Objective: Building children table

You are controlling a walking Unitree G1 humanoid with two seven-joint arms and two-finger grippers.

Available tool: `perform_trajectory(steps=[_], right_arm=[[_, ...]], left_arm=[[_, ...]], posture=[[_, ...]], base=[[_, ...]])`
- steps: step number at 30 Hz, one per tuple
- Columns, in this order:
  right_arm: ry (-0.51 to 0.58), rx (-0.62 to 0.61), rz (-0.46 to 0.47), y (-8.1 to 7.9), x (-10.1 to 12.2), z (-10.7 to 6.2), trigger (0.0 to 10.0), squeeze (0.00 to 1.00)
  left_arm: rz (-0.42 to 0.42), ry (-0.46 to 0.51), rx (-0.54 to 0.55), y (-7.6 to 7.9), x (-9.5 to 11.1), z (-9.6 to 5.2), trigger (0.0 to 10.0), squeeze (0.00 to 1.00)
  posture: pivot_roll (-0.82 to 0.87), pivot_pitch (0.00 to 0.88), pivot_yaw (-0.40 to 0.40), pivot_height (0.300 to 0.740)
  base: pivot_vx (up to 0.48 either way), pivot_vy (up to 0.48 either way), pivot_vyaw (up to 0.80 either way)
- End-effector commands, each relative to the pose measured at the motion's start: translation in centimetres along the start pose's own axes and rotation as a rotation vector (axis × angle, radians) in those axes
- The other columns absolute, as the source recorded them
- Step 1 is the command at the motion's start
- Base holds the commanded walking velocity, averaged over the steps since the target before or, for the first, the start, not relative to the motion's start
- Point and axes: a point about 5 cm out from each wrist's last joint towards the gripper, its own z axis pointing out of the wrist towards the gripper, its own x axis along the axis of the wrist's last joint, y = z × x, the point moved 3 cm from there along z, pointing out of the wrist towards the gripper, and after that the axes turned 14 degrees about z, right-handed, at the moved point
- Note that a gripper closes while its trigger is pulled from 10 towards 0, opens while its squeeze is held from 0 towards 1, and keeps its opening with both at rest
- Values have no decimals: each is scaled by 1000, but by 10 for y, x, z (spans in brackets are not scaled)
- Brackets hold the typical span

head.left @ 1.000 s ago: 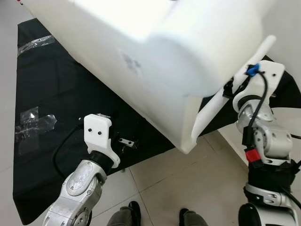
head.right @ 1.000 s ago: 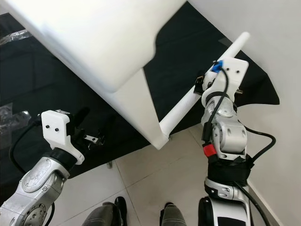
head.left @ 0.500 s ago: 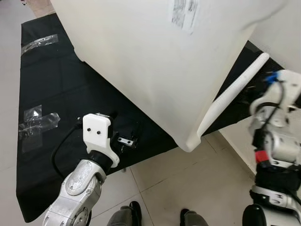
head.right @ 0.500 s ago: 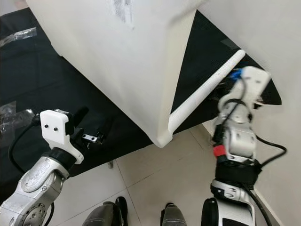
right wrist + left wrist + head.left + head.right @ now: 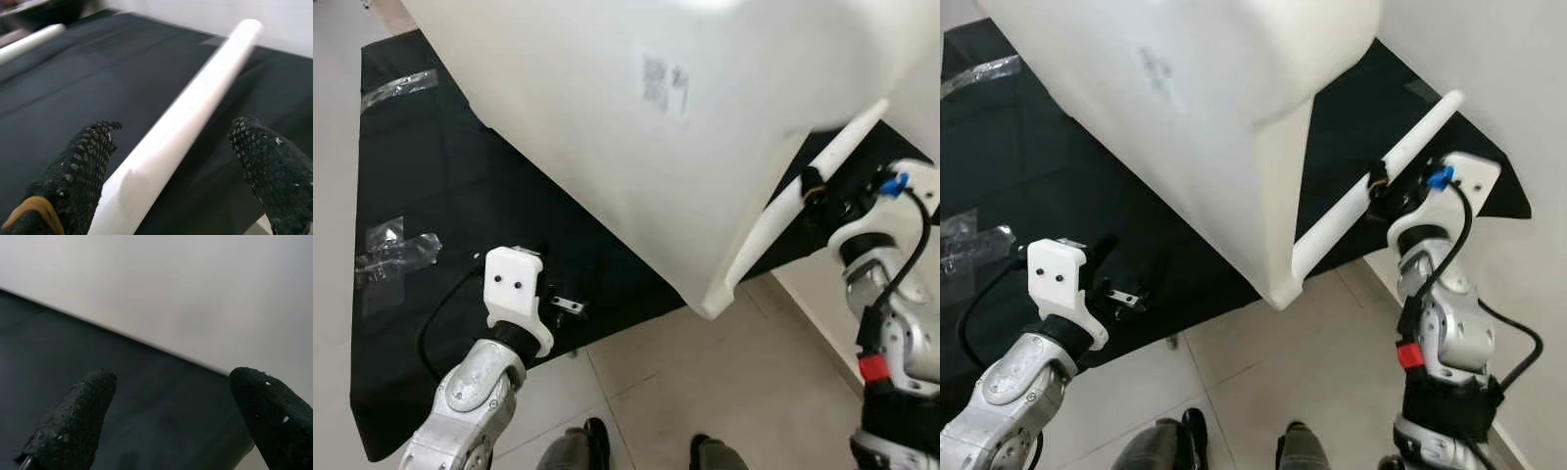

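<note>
White table leg lies between the spread right gripper; left gripper gapes empty.

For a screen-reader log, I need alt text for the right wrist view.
A long white table leg runs between the right pincer's two open black fingers, above a black-covered table. A second white leg lies farther off.

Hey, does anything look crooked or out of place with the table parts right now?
Yes. The white tabletop is tipped up at a steep slant over the black-covered table rather than lying flat. A white leg juts out from its lower corner, with the open right gripper straddling it. The open left gripper hangs by the lower edge, holding nothing.
</note>
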Motion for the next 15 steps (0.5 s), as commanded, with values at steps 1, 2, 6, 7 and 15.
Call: perform_trajectory(steps=[1, 2, 6, 7, 15], right_arm=[[11, 85, -80, -13, -1, -10, 10000, 0], [-13, 108, -143, -15, -10, -19, 10000, 0], [-56, 123, -192, -15, -26, -32, 10000, 0], [-56, 123, -192, -15, -26, -32, 10000, 0], [-226, 160, -133, -29, -83, -71, 10000, 0]], left_arm=[[23, -36, 13, -4, -10, -5, 10000, 0], [35, -55, 22, -6, -16, -9, 10000, 0], [41, -89, 36, -8, -25, -15, 10000, 0], [41, -89, 36, -8, -25, -15, 10000, 0], [33, -250, 41, 5, -62, -54, 10000, 0]], posture=[[-44, 249, 66, 740], [-44, 243, 72, 740], [-47, 235, 79, 740], [-47, 235, 79, 740], [-31, 197, 80, 740]], base=[[0, 0, 0], [0, 0, 0], [0, 0, 0], [0, 0, 0], [0, 0, 0]])
